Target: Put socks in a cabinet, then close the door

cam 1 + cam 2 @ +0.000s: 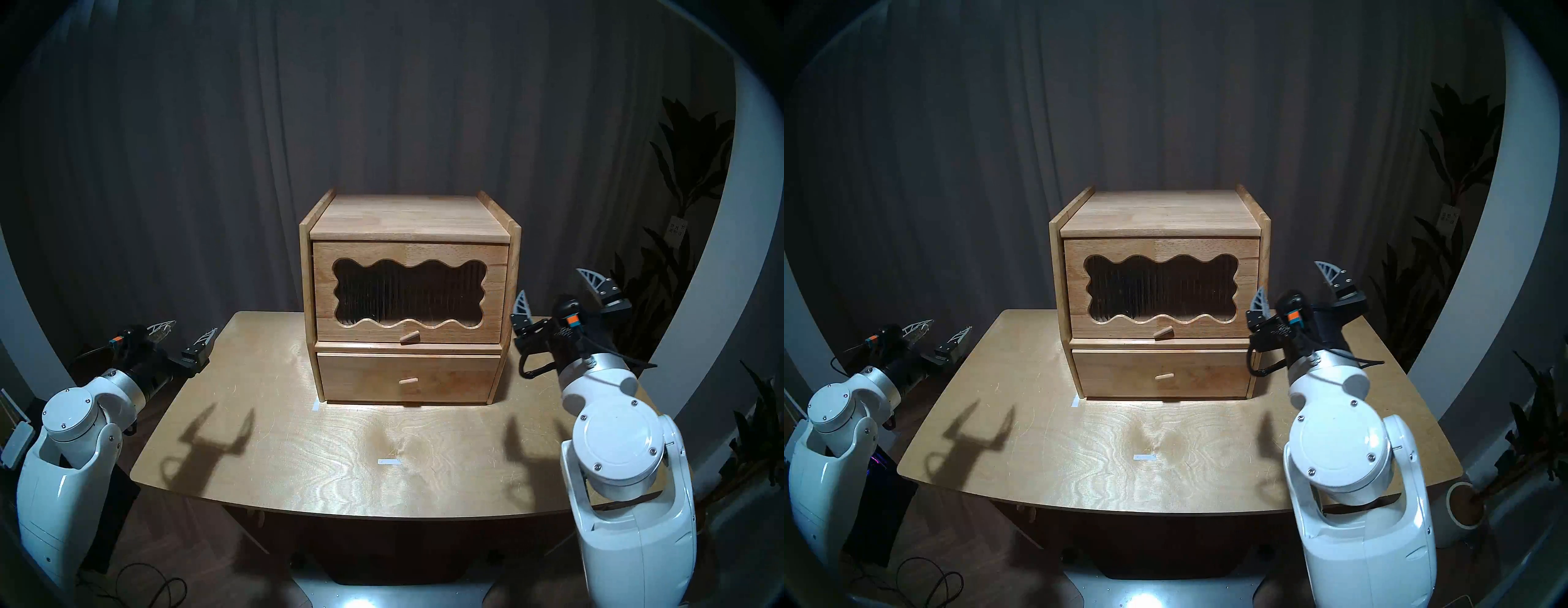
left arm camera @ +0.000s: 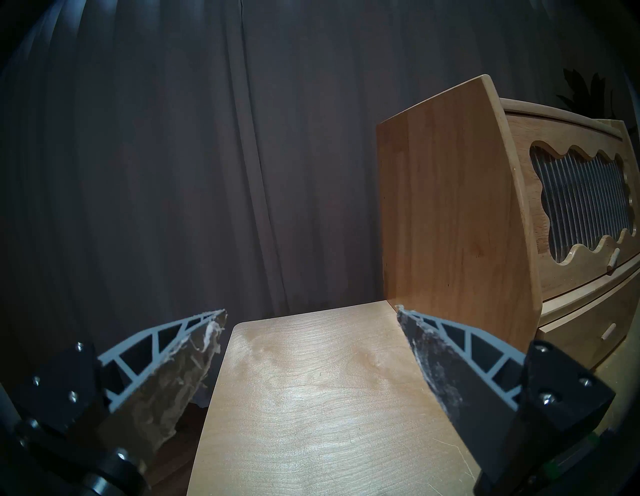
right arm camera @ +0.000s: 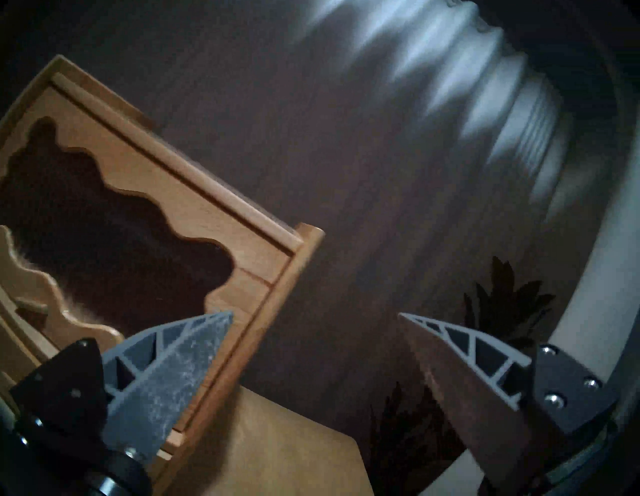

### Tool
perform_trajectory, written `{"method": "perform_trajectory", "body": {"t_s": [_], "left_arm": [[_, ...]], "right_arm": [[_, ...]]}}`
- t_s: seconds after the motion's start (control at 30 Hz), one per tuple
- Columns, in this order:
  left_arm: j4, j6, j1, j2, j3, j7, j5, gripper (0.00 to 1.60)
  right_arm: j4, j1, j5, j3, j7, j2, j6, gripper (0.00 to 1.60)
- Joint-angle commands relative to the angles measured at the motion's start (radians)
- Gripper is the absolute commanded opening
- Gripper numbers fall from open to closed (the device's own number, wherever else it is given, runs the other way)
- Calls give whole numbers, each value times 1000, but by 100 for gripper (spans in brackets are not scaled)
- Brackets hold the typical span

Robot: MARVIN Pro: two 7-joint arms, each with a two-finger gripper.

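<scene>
both pincers spread and empty, right gripper (image 1: 555,288) raised beside cabinet, left gripper (image 1: 184,333) at table's left edge | table (image 1: 297,446) bare | cabinet (image 1: 407,220) at back | door (image 1: 411,254) shut flat | socks unseen, likely inside, so task looks finished

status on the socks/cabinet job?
Looks done or nearly so: the door sits flush on the cabinet. No socks show on the table; the ribbed glass hides whether they are inside. Nothing in hand: left gripper and right gripper are both open, clear of the cabinet.
</scene>
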Motion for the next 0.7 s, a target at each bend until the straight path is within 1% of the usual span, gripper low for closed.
{"method": "perform_trajectory", "body": {"t_s": [0.0, 0.1, 0.17, 0.2, 0.33, 0.4, 0.43, 0.47, 0.63, 0.67], "left_arm": [[-9, -4, -10, 5, -7, 0, 0, 160], [-9, -4, -10, 5, -7, 0, 0, 160], [-9, -4, -10, 5, -7, 0, 0, 160], [-9, -5, -11, 5, -7, 0, 0, 160], [-10, -5, -12, 6, -8, 0, 0, 160], [-11, -5, -12, 6, -8, 0, 0, 160], [-11, -6, -12, 6, -8, 0, 0, 160], [-12, -6, -12, 6, -9, 0, 0, 160], [-12, -6, -13, 6, -9, 0, 0, 160], [-12, -6, -13, 6, -9, 0, 0, 160]], "right_arm": [[26, 66, 94, 154, -40, -71, 26, 160], [70, 91, 149, 210, -37, -86, 30, 160], [101, 108, 181, 233, -32, -92, 29, 160], [124, 126, 213, 258, -27, -100, 28, 160], [187, 181, 305, 298, -5, -108, 12, 160], [214, 204, 363, 309, 12, -111, -7, 160], [213, 204, 385, 305, 21, -115, -15, 160], [222, 223, 420, 305, 38, -116, -30, 160], [246, 270, 558, 279, 102, -142, -57, 160], [254, 280, 574, 273, 110, -144, -64, 160]]}}
